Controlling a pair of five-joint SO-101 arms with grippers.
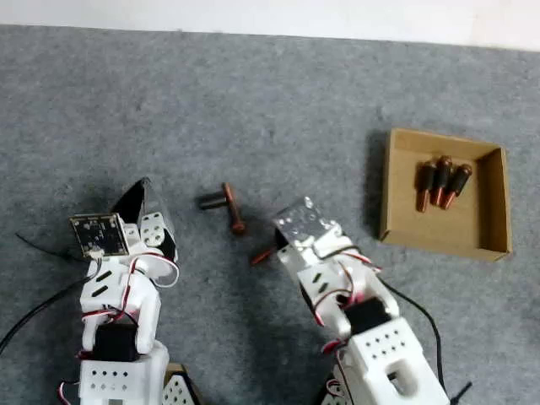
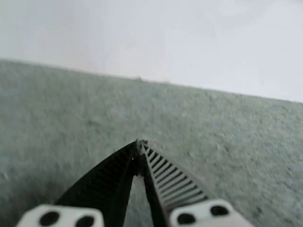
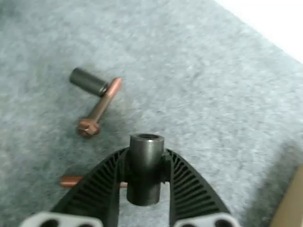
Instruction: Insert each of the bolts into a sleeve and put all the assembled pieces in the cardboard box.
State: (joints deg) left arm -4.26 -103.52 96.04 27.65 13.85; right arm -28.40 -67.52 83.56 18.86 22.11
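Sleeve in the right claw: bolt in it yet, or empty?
Empty, as far as shows: the sleeve clamped in the right claw has an open dark bore at its far end, nothing sticking out.

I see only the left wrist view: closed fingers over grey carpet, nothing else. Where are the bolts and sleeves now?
Observer: In the high view, one loose bolt lies flat with its tip touching a dark sleeve. It is not inserted.
Operator: Does the right gripper hold something?
Observer: Yes. The right gripper is shut on a second sleeve, with the open end visible to its wrist camera.
Operator: Is anything in the box already?
Observer: Three assembled pieces lie side by side in the cardboard box.
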